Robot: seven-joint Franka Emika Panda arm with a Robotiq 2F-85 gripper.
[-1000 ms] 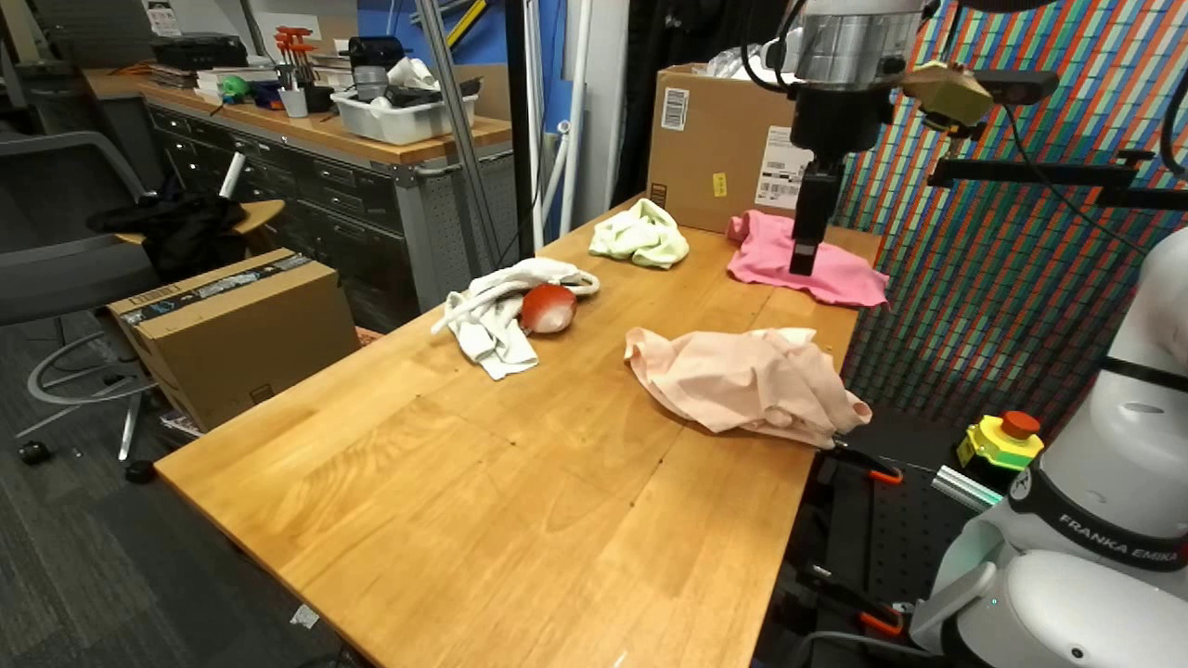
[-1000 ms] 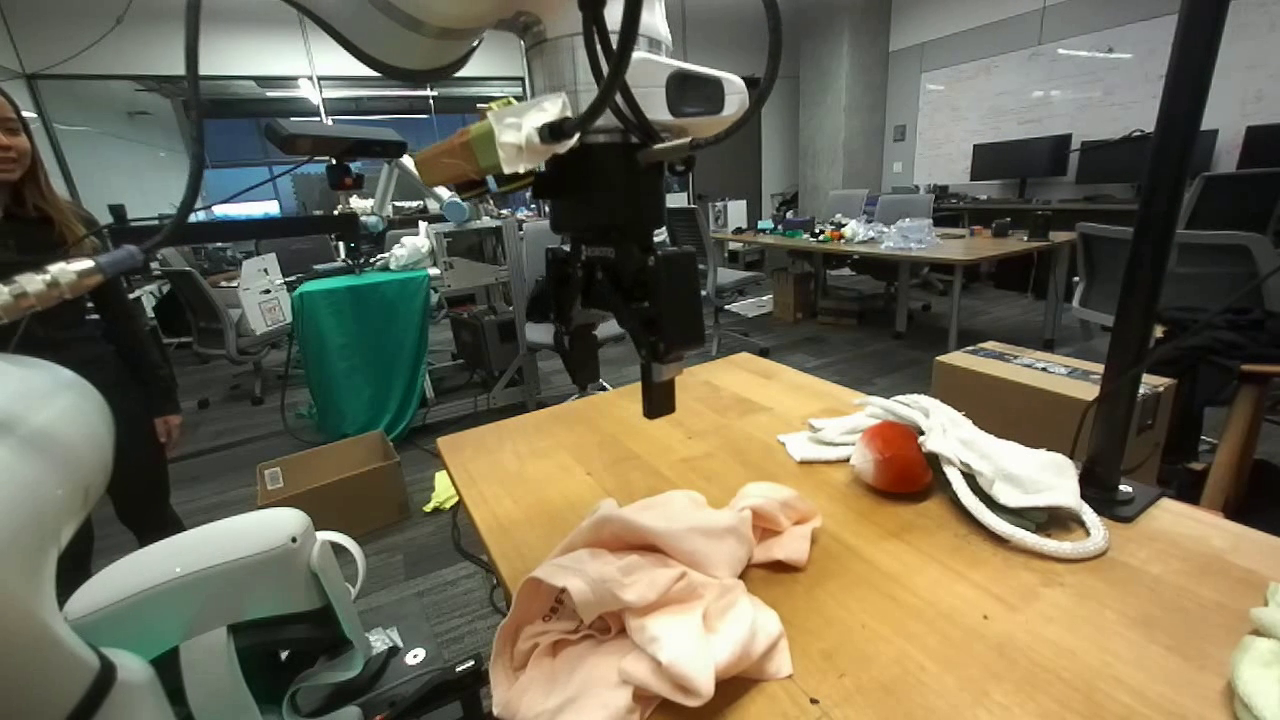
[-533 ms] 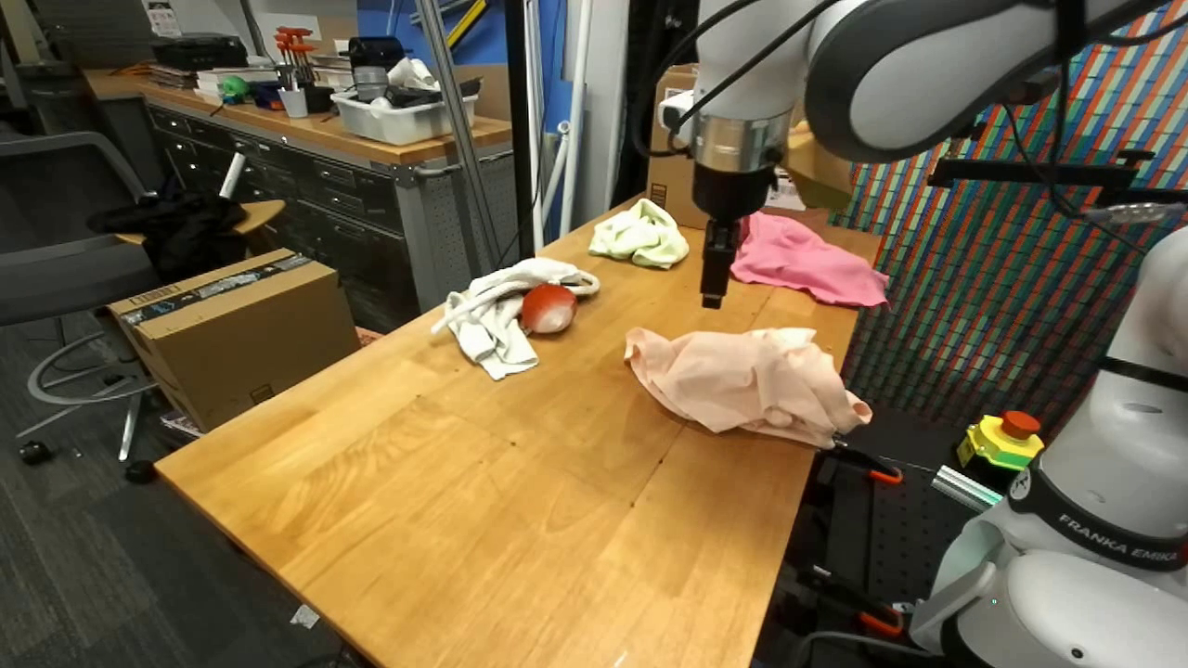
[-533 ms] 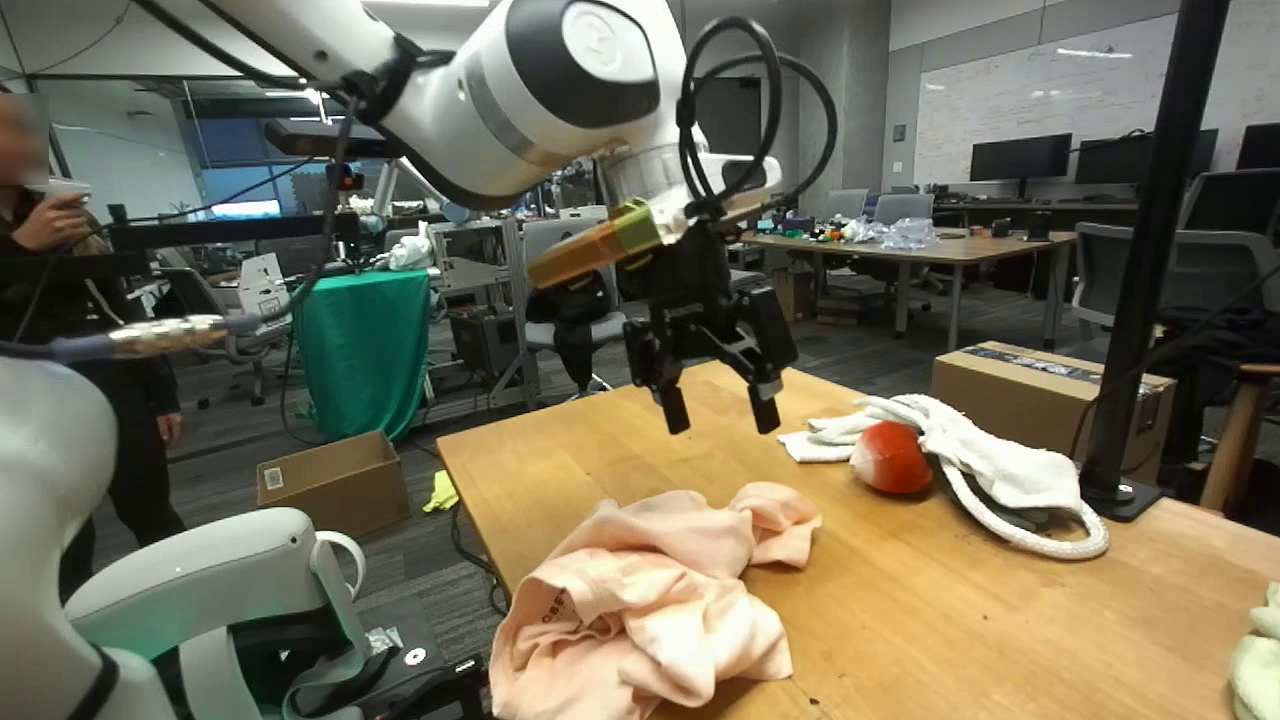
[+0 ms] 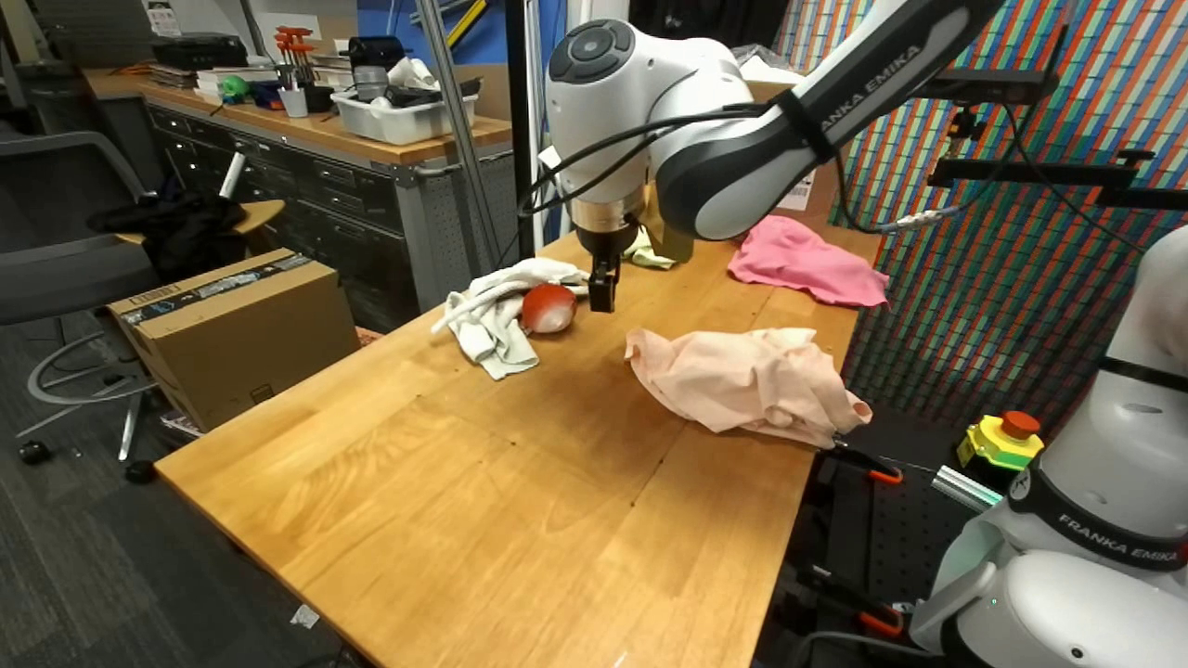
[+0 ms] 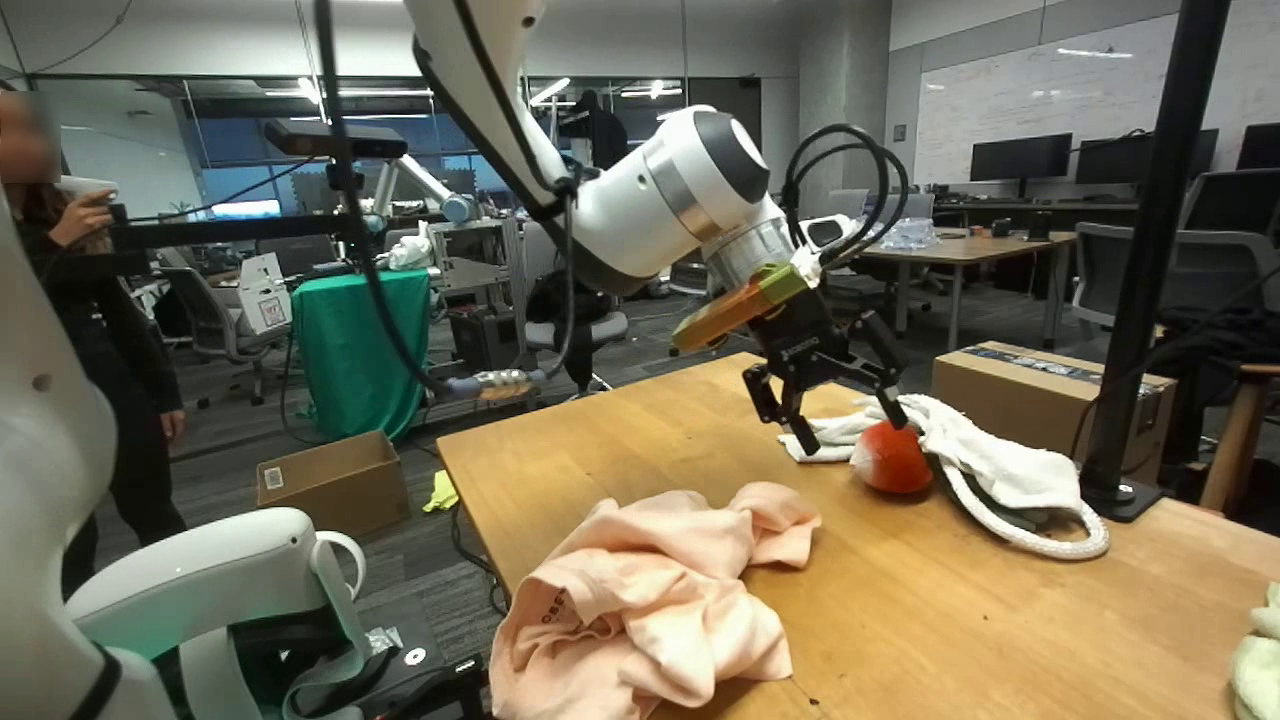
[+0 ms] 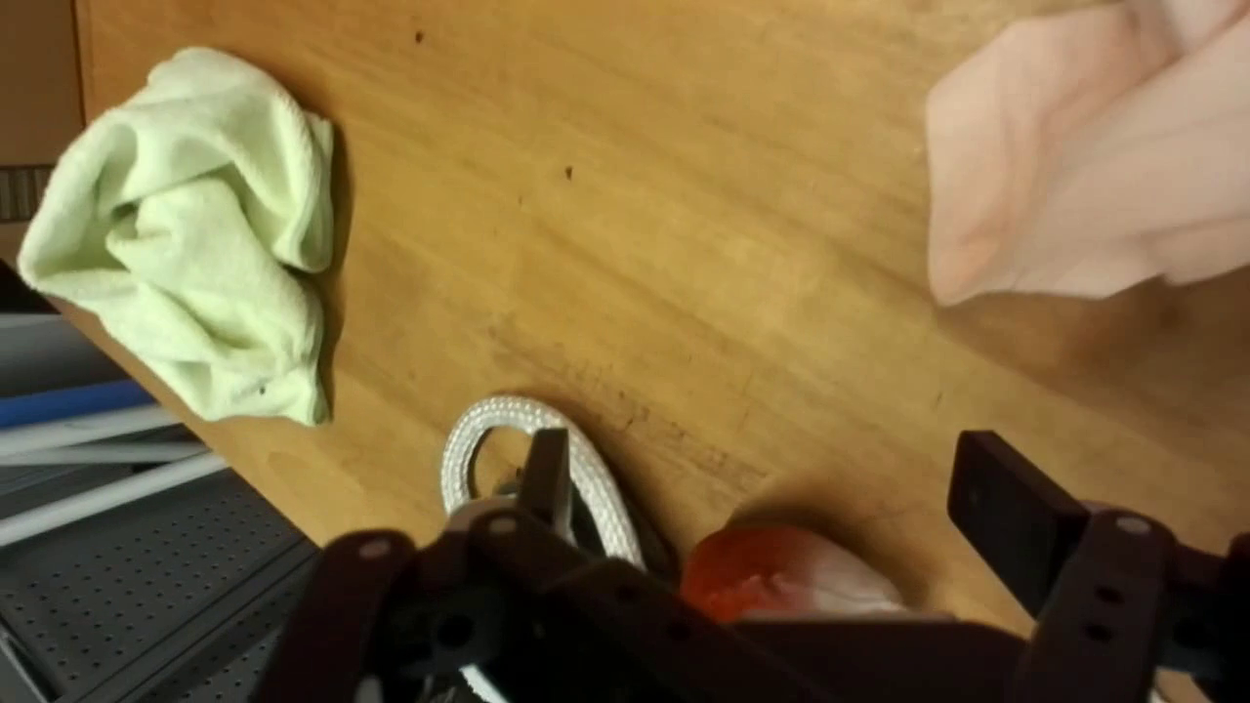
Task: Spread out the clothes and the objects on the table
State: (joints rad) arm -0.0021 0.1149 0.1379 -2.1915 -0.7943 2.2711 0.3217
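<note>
My gripper is open and empty, above the table close to the red and white round object. In an exterior view, one fingertip of the gripper overlaps that object's top edge; I cannot tell if they touch. In the wrist view the object lies between the open fingers, partly hidden. A white cloth with a rope loop lies against the object. A crumpled peach cloth, a pink cloth and a light green cloth lie apart on the table.
A cardboard box stands at the far table end, mostly behind the arm. A black post is fixed at the table edge beside the white cloth. An emergency stop sits near the robot base.
My gripper has moved across the table from in front of the pink cloth to the red and white object, tilting on the way. The fingers stay open. The cloths have not moved.
</note>
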